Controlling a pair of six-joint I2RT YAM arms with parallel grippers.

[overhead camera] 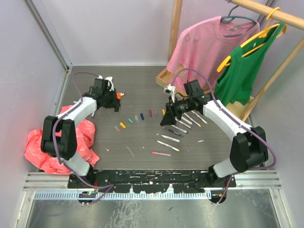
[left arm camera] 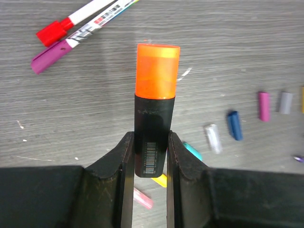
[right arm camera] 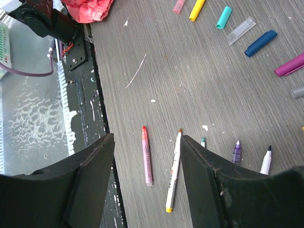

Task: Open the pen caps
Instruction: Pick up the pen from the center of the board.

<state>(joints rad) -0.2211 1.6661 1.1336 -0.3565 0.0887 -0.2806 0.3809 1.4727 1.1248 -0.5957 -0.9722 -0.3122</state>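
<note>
1. Plainly, the left jaws are clenched on the black barrel of the orange-black marker (left arm camera: 154,121), low down towards its tail end. Its orange cap (left arm camera: 157,71) is on and sticks out well past them, above the far left of the counter (left arm camera: 95,118).
2. The right jaws stand apart with nothing in them, hovering over uncapped pens (right arm camera: 147,154) right of centre, well apart from the marker.
3. With so short a hold, I reckon a tug on that cap could slide the whole marker out, or lever it askew, rather than free the cap.
4. A row of loose caps (left arm camera: 233,125) lies between the two arms. A low reach across might scatter them.
5. Two capped pens, red (left arm camera: 52,32) and purple (left arm camera: 46,57), lie near the marker. A swing could knock them away.
</note>
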